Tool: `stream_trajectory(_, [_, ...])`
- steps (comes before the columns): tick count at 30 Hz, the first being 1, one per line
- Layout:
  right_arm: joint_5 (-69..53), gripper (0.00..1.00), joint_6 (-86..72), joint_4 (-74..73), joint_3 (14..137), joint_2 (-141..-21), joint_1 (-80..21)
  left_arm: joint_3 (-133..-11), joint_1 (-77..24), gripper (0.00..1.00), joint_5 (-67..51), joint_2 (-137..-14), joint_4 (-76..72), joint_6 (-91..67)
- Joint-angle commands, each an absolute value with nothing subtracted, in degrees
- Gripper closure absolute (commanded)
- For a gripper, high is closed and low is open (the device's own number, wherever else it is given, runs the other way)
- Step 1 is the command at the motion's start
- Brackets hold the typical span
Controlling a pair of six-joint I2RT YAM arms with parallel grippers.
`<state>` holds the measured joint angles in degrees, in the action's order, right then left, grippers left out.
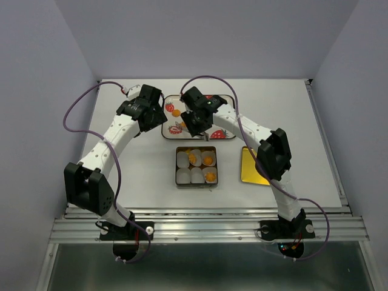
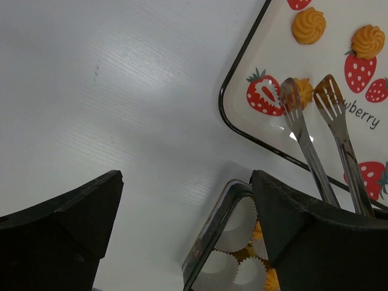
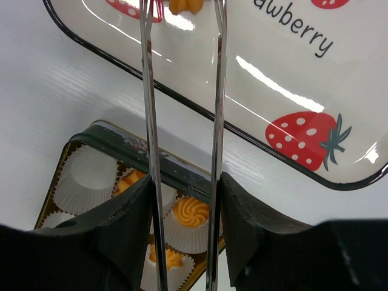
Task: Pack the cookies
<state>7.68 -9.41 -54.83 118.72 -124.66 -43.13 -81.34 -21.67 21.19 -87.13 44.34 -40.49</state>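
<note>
**Q:** Where are the cookies?

**A:** Split in two. I count three cookies (image 1: pixel 208 159) in the tin (image 3: pixel 130 148), each in a paper cup (image 3: pixel 91 182). Two are in the far row, middle and right, and one is in the near row, right. The other three cups show white. The other three cookies lie on the tray (image 2: pixel 273 48), two of them towards its far-left corner. The third (image 2: pixel 305 91) is closer to the tray's near edge.

**Q:** Layout?

**A:** The tray is at mid-table towards the far edge. The tin is just beside the tray's near edge. The lid (image 1: pixel 250 167) lies flat, right of the tin and apart from it.

**Q:** Right gripper?

**A:** The right gripper (image 3: pixel 185 182) is partly closed on the tongs (image 2: pixel 290 100), one handle against each finger. It hangs above the tray's near edge. The tong tips stand one on each side of the third cookie. I cannot tell whether they touch it.

**Q:** Left gripper?

**A:** The left gripper (image 2: pixel 185 179) has its jaws at full spread and holds nothing. It hovers over bare table (image 2: pixel 121 91), off the tray's left edge. The tin's corner shows below it.
</note>
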Motion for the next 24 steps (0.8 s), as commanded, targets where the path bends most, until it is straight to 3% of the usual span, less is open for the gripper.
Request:
stream_trajectory(1, [6.86, 0.5, -8.79, -52.29, 122.17, -125.95, -42.89, -81.04, -21.36, 0.01, 22.24, -85.25, 44.03, -39.73])
stream_trajectory(10, [9.14, 0.59, -8.79, -52.21, 122.61, -125.16, -42.89, -81.65, -21.27, 0.01, 22.32, -85.43, 44.03, -39.55])
stream_trajectory(24, [11.08, 0.6, -9.67, -50.28, 122.53, -118.31, -42.89, -82.79, -21.27, 0.01, 22.06, -86.13, 43.59, -39.55])
